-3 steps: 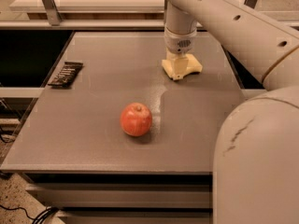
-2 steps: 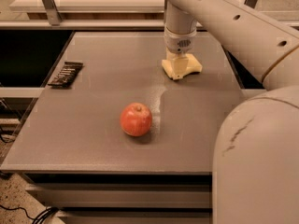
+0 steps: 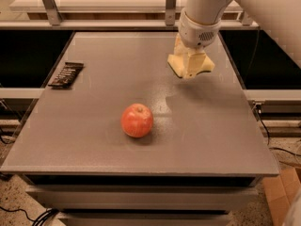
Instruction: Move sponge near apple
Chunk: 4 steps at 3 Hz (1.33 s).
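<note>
I had the gripper (image 3: 190, 66) clamped on the sponge (image 3: 175, 64), hanging just above the table (image 3: 94, 140) out at one o'clock; the apple (image 3: 137, 120) sat mid-table, well apart, at seven o'clock from the sponge

No readable text, labels, brands or numbers anywhere, none on the grey table (image 3: 211, 140), the black ridged item (image 3: 66, 74), or the gripper (image 3: 190, 72) clasping the sponge (image 3: 175, 63) above the table's far right.
</note>
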Tool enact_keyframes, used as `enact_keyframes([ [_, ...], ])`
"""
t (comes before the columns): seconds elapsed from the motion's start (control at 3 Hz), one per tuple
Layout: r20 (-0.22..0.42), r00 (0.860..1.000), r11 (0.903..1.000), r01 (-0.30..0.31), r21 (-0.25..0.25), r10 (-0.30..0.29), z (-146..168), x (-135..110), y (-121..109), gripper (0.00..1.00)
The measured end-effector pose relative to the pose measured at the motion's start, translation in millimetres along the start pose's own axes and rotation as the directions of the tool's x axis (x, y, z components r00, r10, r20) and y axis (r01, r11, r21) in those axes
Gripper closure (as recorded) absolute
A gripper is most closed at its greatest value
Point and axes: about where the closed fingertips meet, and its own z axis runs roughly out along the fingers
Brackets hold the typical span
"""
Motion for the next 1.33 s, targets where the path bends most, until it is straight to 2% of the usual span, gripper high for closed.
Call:
enact_keyframes([
  [0.33, 0.0, 1.0, 1.0, 0.0, 0.0, 0.0, 0.0, 0.0, 0.0, 1.0],
  [0.67, -0.02, 0.999, 0.9993, 0.037, -0.01, -0.037, 2.3, -6.8, 6.3, 1.0],
  [1.0, -0.065, 0.996, 0.9974, 0.065, -0.031, -0.067, 6.7, -10.9, 24.6, 1.0],
  [1.33, -0.091, 0.993, 0.9962, 0.068, -0.055, -0.073, 14.3, -9.0, 47.5, 1.0],
])
